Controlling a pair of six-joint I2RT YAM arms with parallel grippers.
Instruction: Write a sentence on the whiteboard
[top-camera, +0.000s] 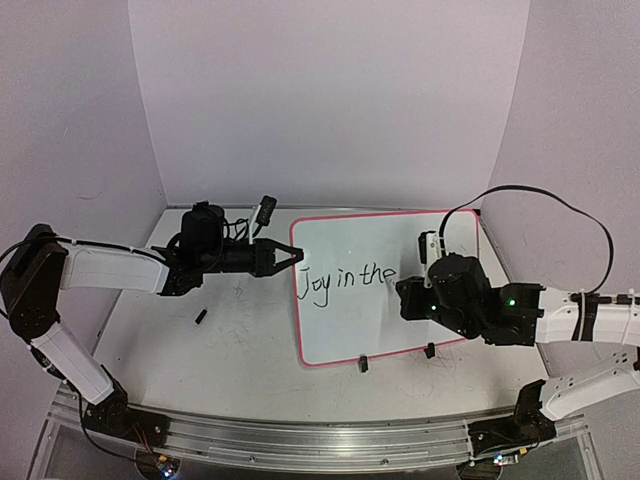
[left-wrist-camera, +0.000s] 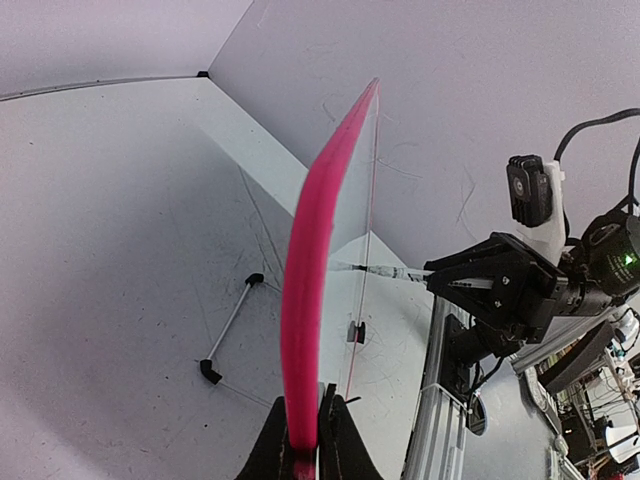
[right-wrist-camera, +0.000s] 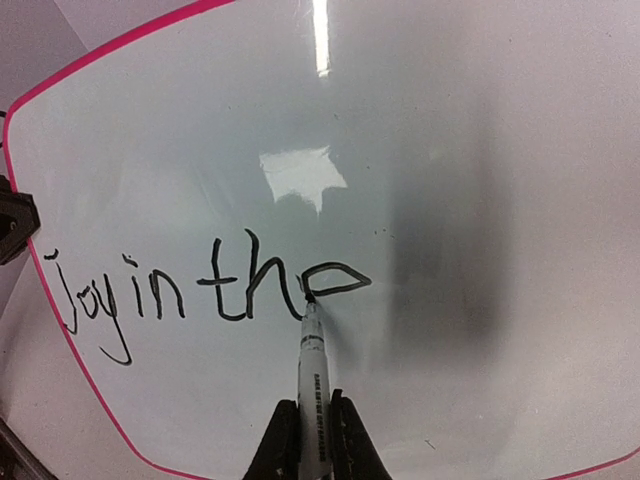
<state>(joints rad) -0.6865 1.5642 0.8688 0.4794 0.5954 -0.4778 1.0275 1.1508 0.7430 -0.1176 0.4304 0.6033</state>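
The whiteboard (top-camera: 370, 325), white with a pink-red border, lies right of centre and reads "Joy in the" in black. My left gripper (top-camera: 295, 256) is shut on its left edge; in the left wrist view the jaws (left-wrist-camera: 306, 440) pinch the pink border (left-wrist-camera: 305, 270) seen edge-on. My right gripper (top-camera: 408, 292) is shut on a white marker (right-wrist-camera: 312, 370). The marker's tip rests on the whiteboard (right-wrist-camera: 480, 150) at the lower left of the "e". The right gripper (right-wrist-camera: 315, 445) sits just right of the writing.
Two small black clips (top-camera: 363, 364) (top-camera: 430, 350) sit on the board's near edge. A small black piece (top-camera: 200, 317) lies on the scribbled grey tabletop at left. A thin rod with black ends (left-wrist-camera: 228, 328) lies beside the board. Purple walls enclose the back and sides.
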